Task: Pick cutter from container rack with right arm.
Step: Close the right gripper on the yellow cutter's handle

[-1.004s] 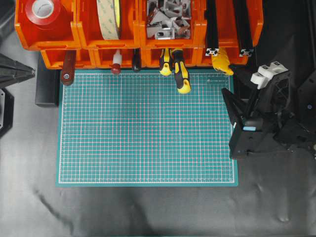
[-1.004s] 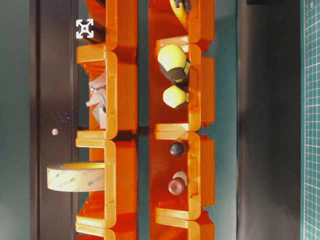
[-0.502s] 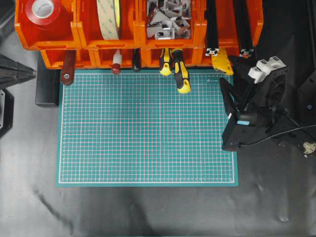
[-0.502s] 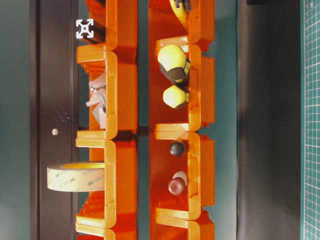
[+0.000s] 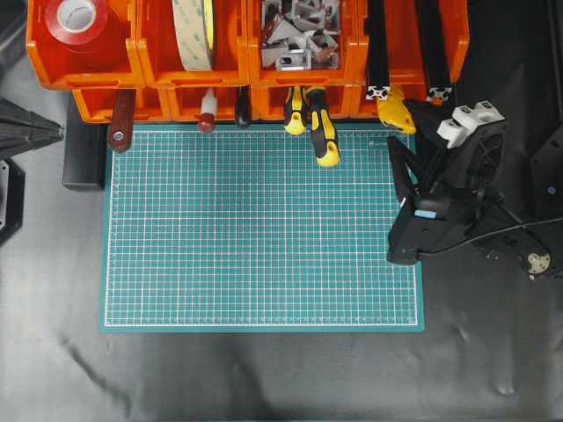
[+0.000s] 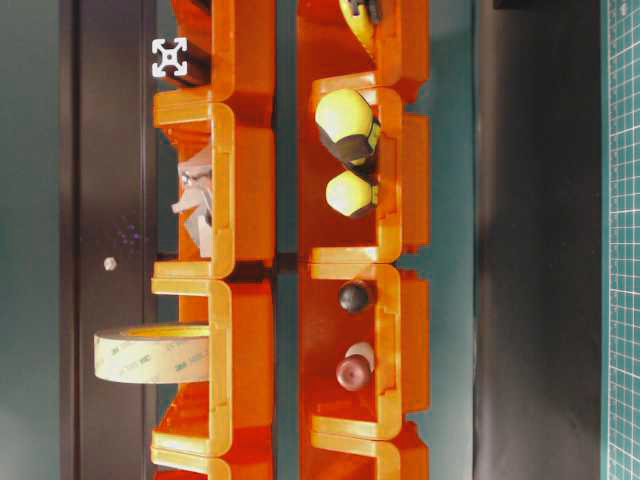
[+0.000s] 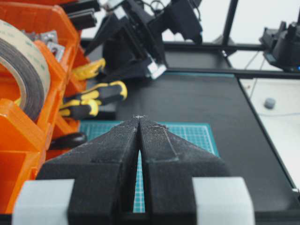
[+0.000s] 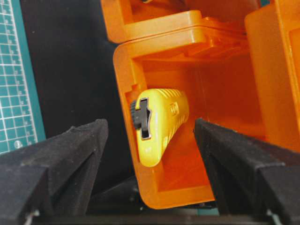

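Inside the container rack's (image 8: 197, 70) lower bin, we see the cutter (image 8: 159, 124) leaning lengthwise, butt end poking outward toward us. Our right gripper (image 8: 150, 140) stands spread wide around it, holding nothing; our left gripper (image 7: 139, 123) is closed, empty.

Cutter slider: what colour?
Black, on the yellow cutter body; clearest in the right wrist view.

Overhead looking down, table-level close on container rack (image 6: 350, 250), shared.

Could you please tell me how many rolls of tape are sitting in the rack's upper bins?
2. A red tape roll lies in the far-left upper bin; a tan tape roll stands on edge in the next bin. Others may be hidden deeper inside.
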Tool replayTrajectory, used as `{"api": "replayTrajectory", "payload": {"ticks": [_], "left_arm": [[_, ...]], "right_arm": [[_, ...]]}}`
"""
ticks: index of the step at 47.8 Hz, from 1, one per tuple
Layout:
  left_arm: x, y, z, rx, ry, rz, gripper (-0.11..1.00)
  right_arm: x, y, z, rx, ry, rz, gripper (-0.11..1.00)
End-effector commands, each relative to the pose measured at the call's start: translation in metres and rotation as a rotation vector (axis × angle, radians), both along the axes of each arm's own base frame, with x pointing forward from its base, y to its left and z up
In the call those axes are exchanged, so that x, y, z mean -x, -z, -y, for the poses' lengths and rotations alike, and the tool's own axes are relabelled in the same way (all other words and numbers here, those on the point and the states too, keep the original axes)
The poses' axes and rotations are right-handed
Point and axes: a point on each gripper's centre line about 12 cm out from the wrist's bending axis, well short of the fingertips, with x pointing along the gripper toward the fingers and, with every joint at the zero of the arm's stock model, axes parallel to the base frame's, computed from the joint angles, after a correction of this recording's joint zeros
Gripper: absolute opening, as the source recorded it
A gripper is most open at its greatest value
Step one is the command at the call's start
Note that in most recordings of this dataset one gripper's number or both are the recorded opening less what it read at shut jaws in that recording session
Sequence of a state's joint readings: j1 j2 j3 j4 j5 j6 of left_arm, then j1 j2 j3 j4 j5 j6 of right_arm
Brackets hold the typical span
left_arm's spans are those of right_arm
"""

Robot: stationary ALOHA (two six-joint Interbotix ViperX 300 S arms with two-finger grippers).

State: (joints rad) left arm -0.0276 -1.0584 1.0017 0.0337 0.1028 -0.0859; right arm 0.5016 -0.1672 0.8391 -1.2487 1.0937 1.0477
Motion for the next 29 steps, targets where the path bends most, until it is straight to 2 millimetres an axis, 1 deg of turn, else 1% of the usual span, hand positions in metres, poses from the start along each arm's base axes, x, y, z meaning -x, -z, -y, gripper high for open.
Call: {"api": "replayTrajectory", "payload": {"ticks": [1, 7, 13, 24, 28, 29], "left_arm": [[-0.0006, -0.0093, 0.0006, 0.001, 0.003, 0.023, 0.00], [-0.0003, -0.0098, 0.0006, 0.002, 0.003, 0.026, 0.00], [-0.0003, -0.0096, 0.0006, 0.002, 0.003, 0.024, 0.00], [-0.0003, -0.0098, 0.0006, 0.002, 0.003, 0.026, 0.00], [-0.0003, -0.0102, 0.0006, 0.002, 0.003, 0.026, 0.00], [-0.0003, -0.0104, 0.0006, 0.002, 0.003, 0.028, 0.00]], "right_arm": [[-0.0044, -0.0067, 0.0002, 0.003, -0.003, 0.029, 0.72], [-0.0069, -0.0076, -0.0009, 0.008, -0.008, 0.033, 0.70], [-0.0087, -0.0067, -0.0026, -0.009, -0.023, 0.036, 0.64], [-0.0116, -0.0032, -0.0036, -0.042, -0.042, 0.033, 0.38], [-0.0125, -0.0043, -0.0039, -0.041, -0.041, 0.037, 0.26], [-0.0131, -0.0049, -0.0042, -0.043, -0.040, 0.039, 0.25]]}}
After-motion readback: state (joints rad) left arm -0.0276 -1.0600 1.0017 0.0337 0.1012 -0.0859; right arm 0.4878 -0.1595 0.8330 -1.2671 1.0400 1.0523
